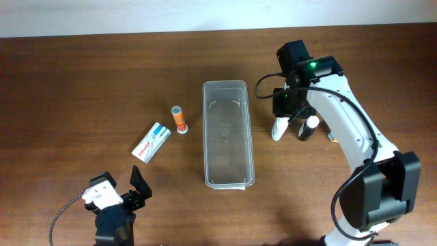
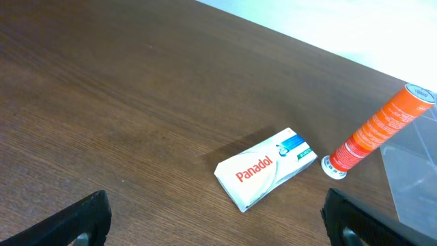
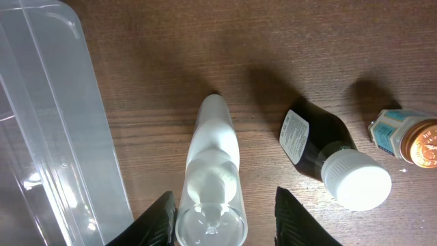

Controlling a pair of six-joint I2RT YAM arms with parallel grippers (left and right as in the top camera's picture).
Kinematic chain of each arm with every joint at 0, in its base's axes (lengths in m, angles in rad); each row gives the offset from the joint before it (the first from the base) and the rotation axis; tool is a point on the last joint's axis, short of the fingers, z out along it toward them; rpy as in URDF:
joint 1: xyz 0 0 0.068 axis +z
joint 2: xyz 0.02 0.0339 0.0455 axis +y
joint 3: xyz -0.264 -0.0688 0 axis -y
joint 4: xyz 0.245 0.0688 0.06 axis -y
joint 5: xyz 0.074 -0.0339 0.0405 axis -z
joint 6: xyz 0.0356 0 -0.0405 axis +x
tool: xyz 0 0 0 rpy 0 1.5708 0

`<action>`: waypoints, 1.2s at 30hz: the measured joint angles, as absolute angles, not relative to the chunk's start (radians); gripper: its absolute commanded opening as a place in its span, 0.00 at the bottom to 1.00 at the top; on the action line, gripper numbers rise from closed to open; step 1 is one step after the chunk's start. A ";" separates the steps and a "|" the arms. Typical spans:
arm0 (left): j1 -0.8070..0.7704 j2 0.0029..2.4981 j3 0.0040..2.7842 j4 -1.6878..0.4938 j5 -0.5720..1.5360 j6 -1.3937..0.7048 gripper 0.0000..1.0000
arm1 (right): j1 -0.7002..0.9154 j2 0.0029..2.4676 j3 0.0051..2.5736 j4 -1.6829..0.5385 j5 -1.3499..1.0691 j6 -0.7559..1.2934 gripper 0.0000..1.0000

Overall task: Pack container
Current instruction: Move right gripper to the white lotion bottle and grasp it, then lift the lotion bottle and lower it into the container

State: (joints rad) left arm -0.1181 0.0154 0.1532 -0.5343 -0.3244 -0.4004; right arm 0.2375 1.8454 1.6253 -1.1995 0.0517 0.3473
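Overhead | container (image 1: 228,137) just beside right tool (image 3: 224,222) | straddling white bottle (image 3: 212,164), grip unclear | left tool (image 1: 121,188) released

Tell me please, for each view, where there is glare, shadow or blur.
Overhead: even light, all sharp, only faint glints on the clear container. Left wrist: the top right corner is washed out white; the box is sharp, the left gripper shows dark, blurred fingers. Right wrist: the white bottle and the dark bottle throw soft shadows upward in the picture; bright glints on the container.
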 measured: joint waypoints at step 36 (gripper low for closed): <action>-0.118 0.015 0.153 -0.534 -0.324 -0.400 0.99 | 0.237 1.850 1.533 -1.092 -0.009 0.286 0.16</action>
State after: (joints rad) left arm -0.1181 0.0154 0.1532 -0.5343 -0.3244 -0.4004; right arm 0.2375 1.8496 1.5333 -1.0916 -0.0086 0.2855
